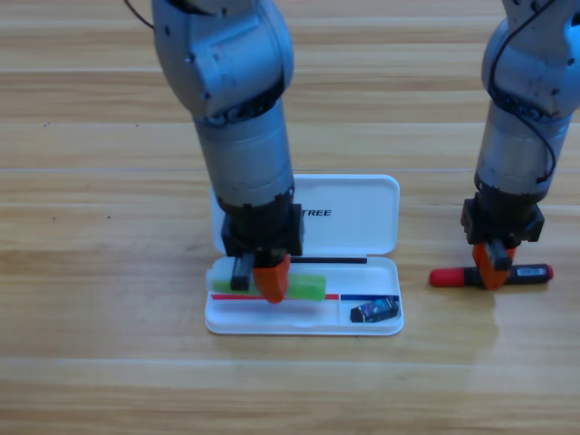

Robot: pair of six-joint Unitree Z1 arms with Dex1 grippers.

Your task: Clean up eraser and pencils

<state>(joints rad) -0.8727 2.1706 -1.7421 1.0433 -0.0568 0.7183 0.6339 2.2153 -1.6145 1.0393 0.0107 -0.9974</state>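
The white case point(391, 323) lies open near the table's middle, lid up. Just above its tray is the lime-green pencil point(308, 287), and my left gripper point(271, 284), pointing straight down, holds it, hiding its middle. The eraser point(375, 311), a small dark block with a blue patch, sits in the tray's right compartment. To the right of the case, on the bare wood, lies the black pencil with the red cap point(450, 277). My right gripper point(492, 269) points down onto its middle, orange jaws on either side of the barrel.
The case's raised lid point(362, 213) stands behind the tray, close to the left arm. Bare wooden table point(109, 317) stretches left of the case and in front of it.
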